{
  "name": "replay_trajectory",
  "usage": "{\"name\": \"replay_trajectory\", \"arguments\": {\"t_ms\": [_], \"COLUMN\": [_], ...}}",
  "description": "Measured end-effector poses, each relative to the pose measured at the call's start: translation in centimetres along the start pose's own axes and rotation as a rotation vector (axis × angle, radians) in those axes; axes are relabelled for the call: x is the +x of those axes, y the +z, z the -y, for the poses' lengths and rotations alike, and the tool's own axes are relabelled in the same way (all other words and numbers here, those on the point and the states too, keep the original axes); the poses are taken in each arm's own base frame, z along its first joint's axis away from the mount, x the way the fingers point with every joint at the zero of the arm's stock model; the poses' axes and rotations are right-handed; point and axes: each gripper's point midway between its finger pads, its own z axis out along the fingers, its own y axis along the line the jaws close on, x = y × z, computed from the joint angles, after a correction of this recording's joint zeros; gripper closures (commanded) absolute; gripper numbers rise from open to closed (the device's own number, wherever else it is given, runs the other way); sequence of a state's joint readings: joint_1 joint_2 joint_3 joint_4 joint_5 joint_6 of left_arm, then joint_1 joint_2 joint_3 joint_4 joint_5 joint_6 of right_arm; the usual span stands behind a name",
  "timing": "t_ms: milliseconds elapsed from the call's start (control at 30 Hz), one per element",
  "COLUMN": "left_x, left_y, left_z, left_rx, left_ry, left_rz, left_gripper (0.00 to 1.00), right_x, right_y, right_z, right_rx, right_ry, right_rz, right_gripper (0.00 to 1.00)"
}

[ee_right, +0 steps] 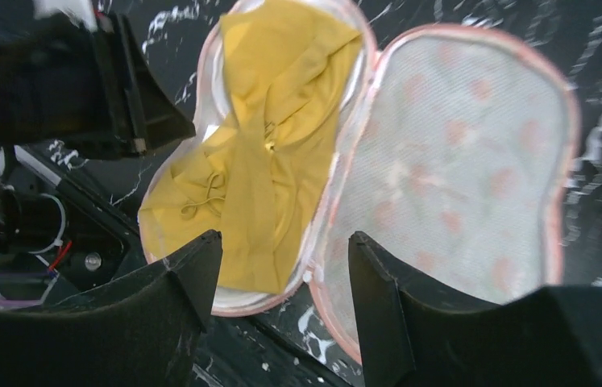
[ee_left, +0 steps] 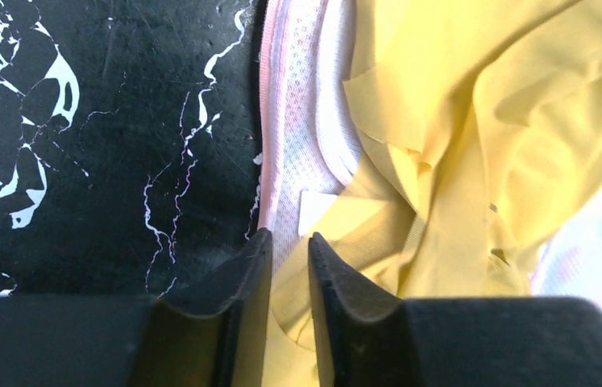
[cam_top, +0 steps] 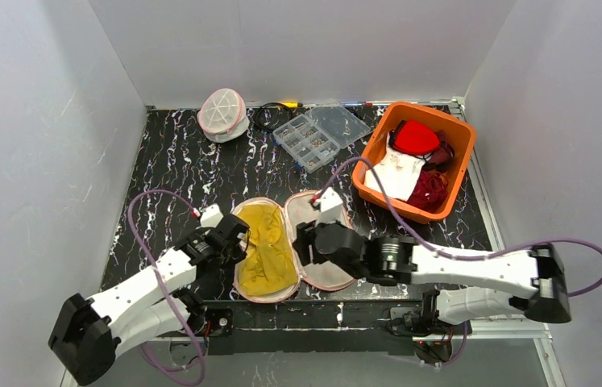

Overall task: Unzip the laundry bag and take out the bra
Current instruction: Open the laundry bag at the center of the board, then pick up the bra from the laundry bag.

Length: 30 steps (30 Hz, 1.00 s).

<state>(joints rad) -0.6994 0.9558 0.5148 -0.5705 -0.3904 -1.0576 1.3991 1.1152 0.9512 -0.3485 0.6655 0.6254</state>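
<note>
Black marbled surface [cam_top: 160, 177] carries everything, and the laundry bag [ee_right: 458, 161] lies at its very near edge, just in front of the arm bases. That placement is the first hazard: by my reading, any sideways drag could push the bag over the lip.

The bag is unzipped and spread flat like a clamshell. The bare mesh half is on the right, and the yellow bra [cam_top: 265, 250] is crumpled in the left half, so only the lift-out looks left to do.

The right end effector [ee_right: 283, 238] hangs above the seam between the two halves with its jaws wide apart and nothing in them. If it comes straight down there, it could pinch the pink rim or the mesh along with the yellow cloth, and the whole bag would rise with the bra.

The left end effector [ee_left: 285, 242] sits astride the bag's left rim with its jaws only narrowly parted, which looks too loose to clamp. With no firm anchor on that side, the bag could be dragged along.

Thin strap loops [ee_right: 201, 193] lie tangled on the bra. They could snag on the zip or the mesh during the pull.
</note>
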Motion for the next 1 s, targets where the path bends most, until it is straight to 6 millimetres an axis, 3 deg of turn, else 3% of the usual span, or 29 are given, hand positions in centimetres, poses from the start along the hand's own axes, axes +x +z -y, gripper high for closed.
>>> {"name": "replay_trajectory", "arguments": {"t_ms": [100,233,333,600,700,867,1000], "left_x": [-0.4,-1.4,-1.9,-1.9,-2.1,-2.3,-1.1], "left_y": [-1.2,-3.2,-4.4,-5.7,-6.1,-6.4,-4.4], "left_z": [0.0,0.4,1.3,4.2,5.4,7.3,8.1], "left_rx": [0.040,0.112,0.182,0.369,0.442,0.525,0.479], "left_ry": [-0.015,-0.028,-0.026,-0.004,0.007,0.044,0.089], "left_rz": [0.012,0.041,0.052,0.048,0.069,0.070,0.001], "left_gripper": [0.66,0.63,0.62,0.62,0.63,0.81,0.87], "right_x": [2.9,6.9,9.0,12.2,12.1,9.5,8.6], "right_y": [3.1,6.5,7.3,7.0,6.4,5.8,6.8], "right_z": [-0.4,4.5,7.4,8.5,8.9,7.6,5.3], "right_rx": [-0.039,-0.018,0.009,-0.015,-0.019,-0.092,-0.159], "right_ry": [0.010,0.133,0.192,0.217,0.215,0.241,0.254], "right_rz": [-0.077,-0.158,-0.189,-0.216,-0.191,-0.106,-0.143], "right_gripper": [0.33,0.34,0.35,0.32,0.26,0.23,0.21]}}
